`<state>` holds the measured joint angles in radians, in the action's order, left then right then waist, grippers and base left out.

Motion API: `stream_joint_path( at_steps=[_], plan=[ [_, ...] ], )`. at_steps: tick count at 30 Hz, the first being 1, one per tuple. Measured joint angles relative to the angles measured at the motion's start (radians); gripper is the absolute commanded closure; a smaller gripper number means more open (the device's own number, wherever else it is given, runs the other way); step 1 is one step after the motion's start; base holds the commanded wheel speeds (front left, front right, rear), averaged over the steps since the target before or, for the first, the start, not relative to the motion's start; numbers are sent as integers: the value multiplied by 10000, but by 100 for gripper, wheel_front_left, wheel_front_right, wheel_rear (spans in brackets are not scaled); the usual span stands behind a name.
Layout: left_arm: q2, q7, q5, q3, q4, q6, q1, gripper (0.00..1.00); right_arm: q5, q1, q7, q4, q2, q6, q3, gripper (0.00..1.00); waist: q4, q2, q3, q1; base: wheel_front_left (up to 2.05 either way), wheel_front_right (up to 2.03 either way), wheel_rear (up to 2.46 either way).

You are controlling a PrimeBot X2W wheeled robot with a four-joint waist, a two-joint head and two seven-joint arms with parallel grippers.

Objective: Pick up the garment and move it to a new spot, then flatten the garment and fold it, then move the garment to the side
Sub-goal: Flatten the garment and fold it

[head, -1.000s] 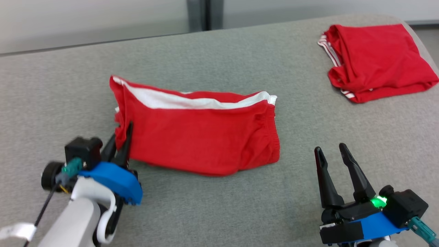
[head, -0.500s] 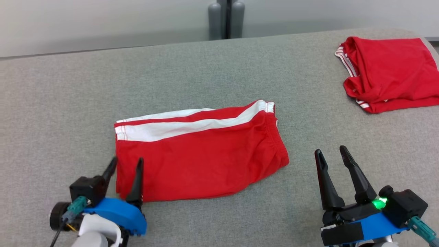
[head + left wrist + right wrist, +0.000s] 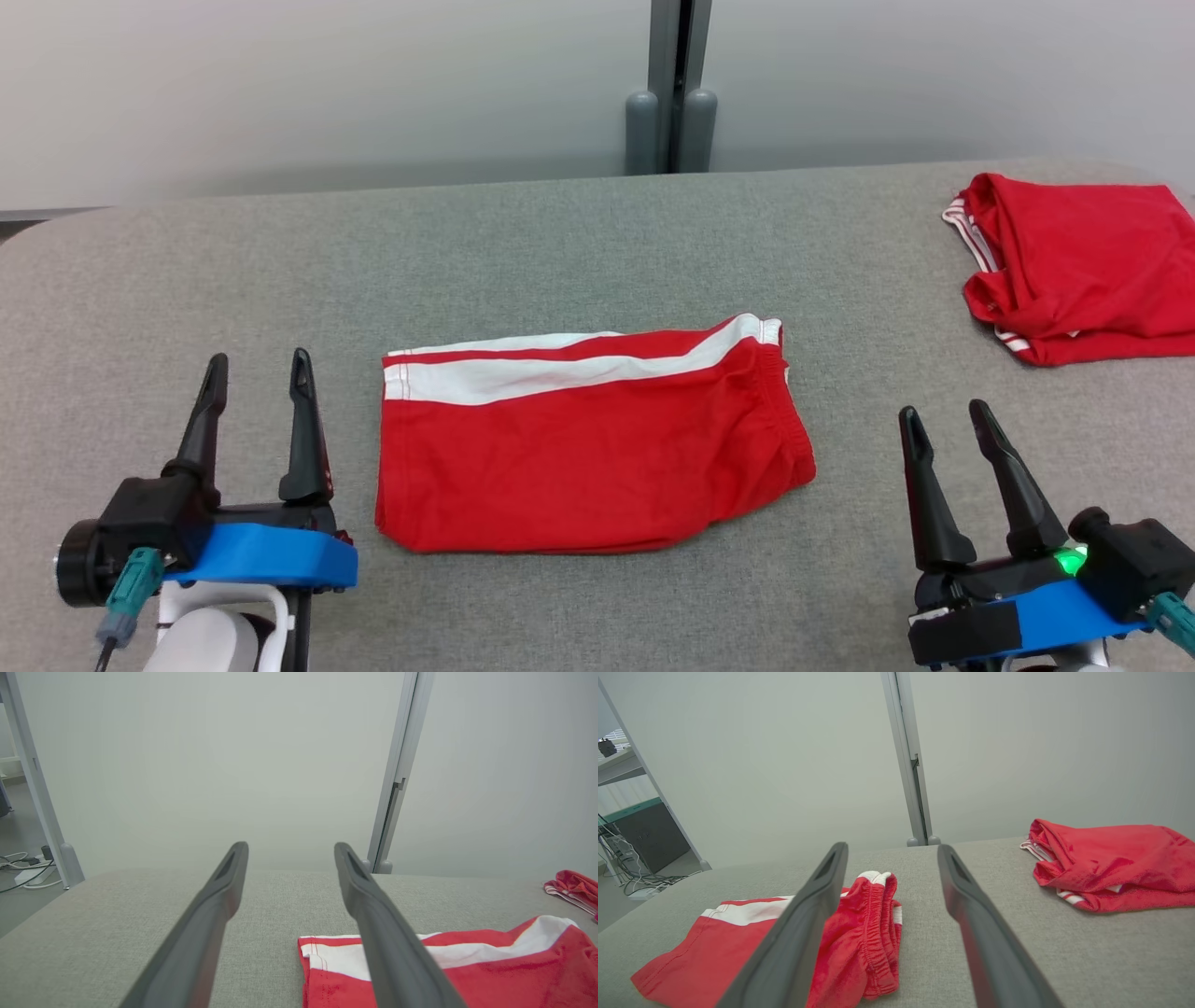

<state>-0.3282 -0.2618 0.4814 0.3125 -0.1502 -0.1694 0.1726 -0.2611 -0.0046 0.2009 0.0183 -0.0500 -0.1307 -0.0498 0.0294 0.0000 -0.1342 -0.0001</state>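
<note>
A folded red garment (image 3: 588, 448) is lying near the middle of the grey table (image 3: 560, 233), its white stripe (image 3: 560, 373) running along the 12 o'clock edge and its gathered waistband (image 3: 794, 439) facing 3 o'clock. The left gripper (image 3: 259, 357) is sitting at 8 o'clock, just beside the hem end, its two fingers standing wide apart and touching nothing. The right gripper (image 3: 945, 411) is sitting at 4 o'clock, equally wide and empty, a little apart from the waistband. A second red garment (image 3: 1083, 271) is resting at 2 o'clock, well apart.

With the fold apparently done, the step in hand looks to be shifting the garment aside. Doing that well probably means pinching through every layer at both ends, lifting evenly and setting it down without dragging, so the fold is not springing open. Whether the lower layers are lying square is hard to tell from above.
</note>
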Motion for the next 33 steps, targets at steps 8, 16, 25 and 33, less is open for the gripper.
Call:
stream_joint_path(
  at_steps=[8, 16, 25, 33],
  plan=[
    [550, 2, -1336, -1212, 1062, 44, -1273, 0, 44, 407, -50, 163, 0, 0, 617, 0, -350, 0, 497, 0, 0, 0, 0],
    [748, 0, -1875, -1519, 665, 719, -2015, 0, 40, 898, -240, 198, -2, 0, 920, 0, -514, 0, 819, 1, 0, 0, 0],
    [1068, 2, -2261, -1670, 163, 1141, -2251, 0, 115, 1376, -485, -71, -2, 0, 807, 0, -562, 0, 951, 1, 0, 0, 0],
    [1220, 0, -2543, -1971, 15, 1346, -2215, 0, 228, 1410, -506, -63, -2, 0, 757, 0, -584, 0, 890, 1, 0, 0, 0]
  ],
)
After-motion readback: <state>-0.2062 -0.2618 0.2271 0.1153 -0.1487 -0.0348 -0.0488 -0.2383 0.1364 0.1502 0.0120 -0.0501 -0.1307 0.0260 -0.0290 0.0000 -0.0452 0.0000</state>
